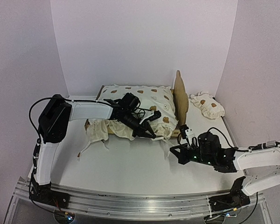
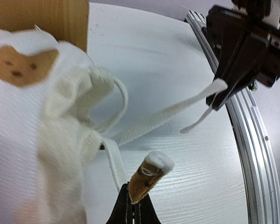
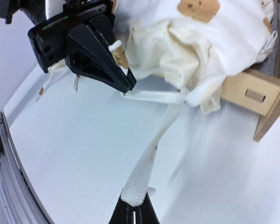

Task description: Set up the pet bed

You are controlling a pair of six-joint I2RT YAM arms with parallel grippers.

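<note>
Though the cushion (image 1: 140,100) already lies in the pet bed (image 1: 180,95) at frame centre, its ties are not yet fastened. Clamped tight: left end effector (image 2: 133,199) on a brown-tipped tie string (image 2: 151,169); right end effector (image 3: 134,207) on a white tie string (image 3: 151,156). Tying looks unfinished. The small pillow (image 1: 207,106) sits outside the bed on the counter (image 1: 130,168), upper right.
</note>
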